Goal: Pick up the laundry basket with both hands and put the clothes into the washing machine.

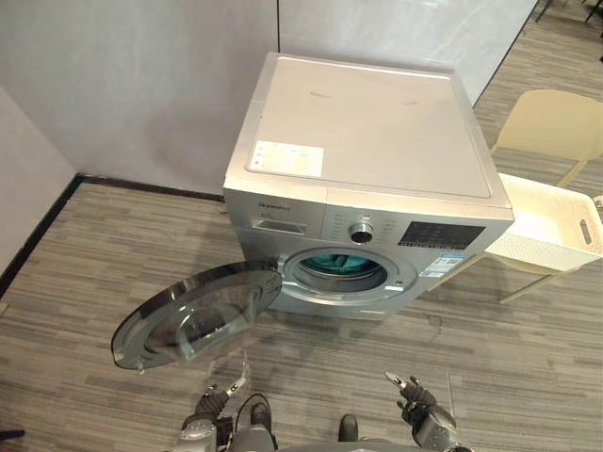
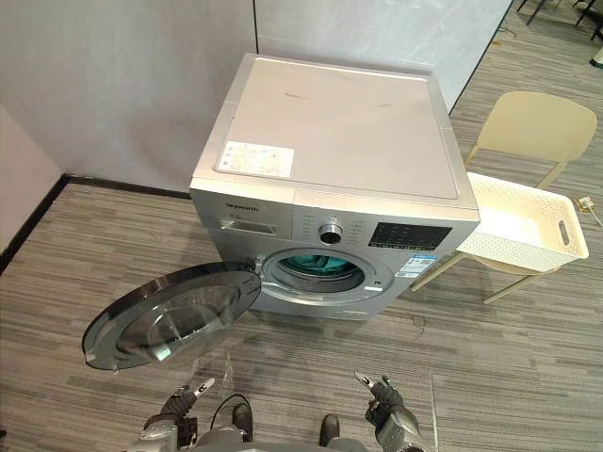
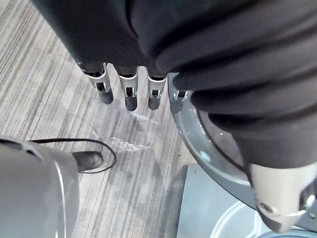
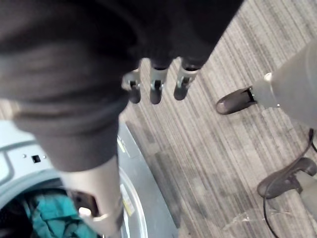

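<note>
Both hands hang low and empty, the left hand (image 1: 224, 390) at seven o'clock and the right hand (image 1: 413, 395) at five, fingers straight and relaxed. The silver-grey front-loading washing machine (image 1: 367, 141) stands ahead, its round glass door (image 1: 193, 315) swung open toward eight o'clock so the drum mouth is free. Teal clothes (image 1: 332, 263) lie inside the drum. The cream perforated plastic laundry basket (image 1: 528, 252) rests on the pale beige chair (image 1: 556, 122) at the machine's three o'clock. It looks empty, so I judge the loading done.
</note>
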